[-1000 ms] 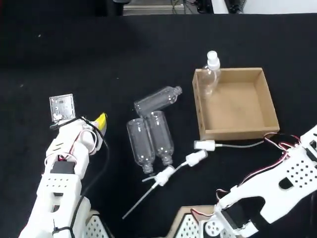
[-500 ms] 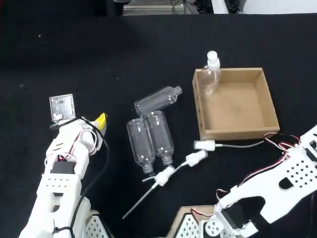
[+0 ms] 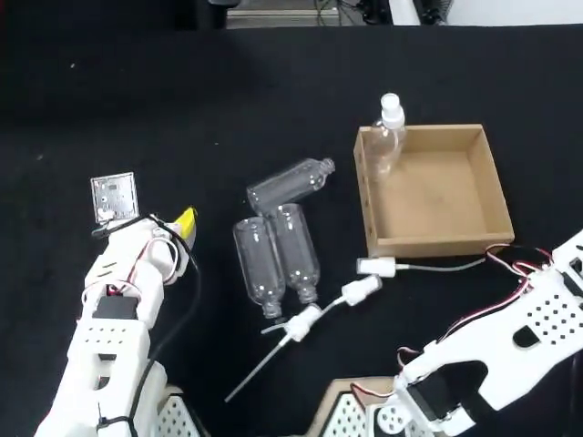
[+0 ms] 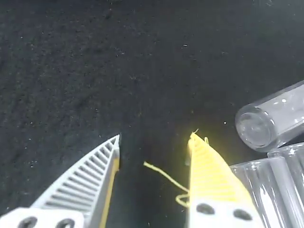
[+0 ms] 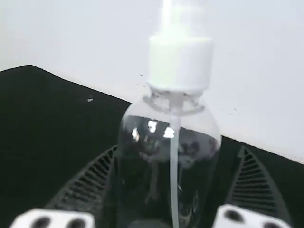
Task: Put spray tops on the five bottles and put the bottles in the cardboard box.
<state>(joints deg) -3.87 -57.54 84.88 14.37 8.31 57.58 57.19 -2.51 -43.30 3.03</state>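
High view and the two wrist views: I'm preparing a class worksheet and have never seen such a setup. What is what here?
Two small white robot arms sit at a black table. The high view looks down from a fixed camera; each wrist view comes from a camera on one arm, looking along its jaws. The left arm rests with jaws open and empty. The right arm has a capped bottle between its jaws, not gripped. On the table lie three open bottles, three loose spray tops and a cardboard box holding one finished bottle.
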